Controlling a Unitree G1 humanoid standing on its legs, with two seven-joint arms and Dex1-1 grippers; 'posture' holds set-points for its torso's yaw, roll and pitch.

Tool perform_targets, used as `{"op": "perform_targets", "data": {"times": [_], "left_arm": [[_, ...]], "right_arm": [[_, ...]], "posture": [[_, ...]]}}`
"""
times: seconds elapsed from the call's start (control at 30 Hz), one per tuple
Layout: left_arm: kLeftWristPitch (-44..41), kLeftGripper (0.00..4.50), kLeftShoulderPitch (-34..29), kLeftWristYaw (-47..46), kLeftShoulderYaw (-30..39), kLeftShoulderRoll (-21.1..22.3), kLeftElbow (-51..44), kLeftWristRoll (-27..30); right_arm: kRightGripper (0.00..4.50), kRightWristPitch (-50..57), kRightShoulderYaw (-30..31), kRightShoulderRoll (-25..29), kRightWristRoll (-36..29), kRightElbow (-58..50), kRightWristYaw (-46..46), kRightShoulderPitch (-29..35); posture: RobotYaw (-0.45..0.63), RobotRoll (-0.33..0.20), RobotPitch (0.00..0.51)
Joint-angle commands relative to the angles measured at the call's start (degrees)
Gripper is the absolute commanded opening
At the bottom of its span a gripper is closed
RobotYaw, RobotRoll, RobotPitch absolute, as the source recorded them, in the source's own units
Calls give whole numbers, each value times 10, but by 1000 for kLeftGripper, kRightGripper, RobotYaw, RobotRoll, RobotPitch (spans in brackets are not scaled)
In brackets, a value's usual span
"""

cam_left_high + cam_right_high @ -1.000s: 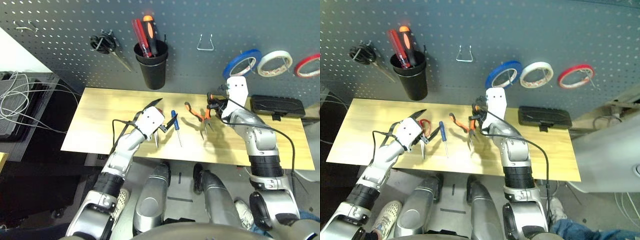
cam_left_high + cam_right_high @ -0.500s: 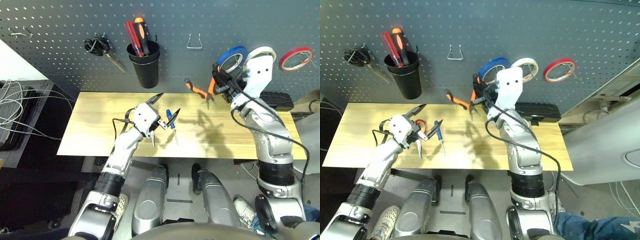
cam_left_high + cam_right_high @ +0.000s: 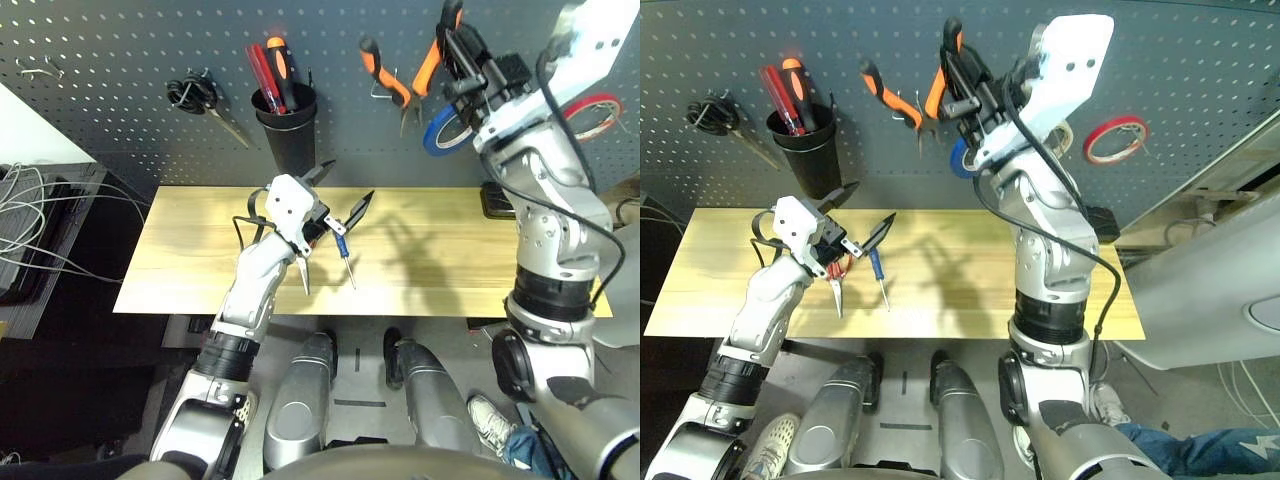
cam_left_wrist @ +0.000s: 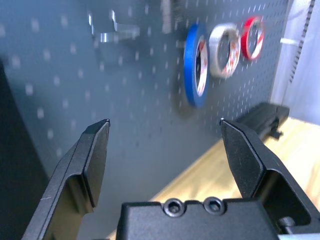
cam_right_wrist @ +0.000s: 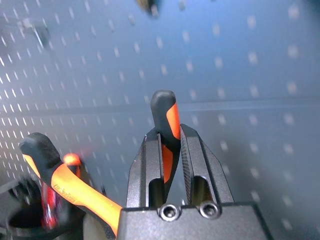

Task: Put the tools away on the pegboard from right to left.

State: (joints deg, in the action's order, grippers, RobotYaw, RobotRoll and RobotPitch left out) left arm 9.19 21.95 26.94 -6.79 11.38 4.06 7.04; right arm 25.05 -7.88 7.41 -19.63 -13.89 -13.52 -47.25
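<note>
My right gripper (image 3: 450, 45) is raised high against the pegboard (image 3: 120, 50), shut on one orange-and-black handle of the pliers (image 3: 400, 88). The pliers hang spread just in front of a metal hook (image 4: 115, 32), nose down. The right wrist view shows the gripped handle (image 5: 167, 130) between the fingers. The blue tape ring (image 3: 445, 125) hangs on the board below that gripper. My left gripper (image 3: 350, 180) hovers open over the table (image 3: 450, 260), well above the blue-handled screwdriver (image 3: 343, 252) and the red-handled scissors (image 3: 843, 268).
A black cup (image 3: 290, 130) holding screwdrivers and black-handled scissors (image 3: 205, 95) hang on the board's left. White (image 4: 225, 50) and red (image 4: 252, 37) tape rings hang right of the blue one. A black case (image 4: 260, 115) lies on the table's right end. Cables (image 3: 40, 210) lie beyond the left edge.
My right arm has lifted the pliers from above the table up to the pegboard by the hook. The left gripper has risen slightly, still open. The camera has shifted.
</note>
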Motion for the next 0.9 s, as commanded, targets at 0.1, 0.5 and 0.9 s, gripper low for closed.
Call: {"op": "perform_targets", "data": {"times": [0.1,0.5,0.9], "left_arm": [[-14,4500,1,-2,2,-1,-9,-1],[-14,4500,-17,-7,6,14,-16,-10],[-25,4500,-23,-6,6,20,-28,-12]], "right_arm": [[289,-120,11,-8,30,82,-4,-48],[289,-254,17,-19,71,187,17,-97],[289,-288,47,-38,86,218,10,-71]], "posture": [[159,0,223],[191,0,235],[208,0,260]]}}
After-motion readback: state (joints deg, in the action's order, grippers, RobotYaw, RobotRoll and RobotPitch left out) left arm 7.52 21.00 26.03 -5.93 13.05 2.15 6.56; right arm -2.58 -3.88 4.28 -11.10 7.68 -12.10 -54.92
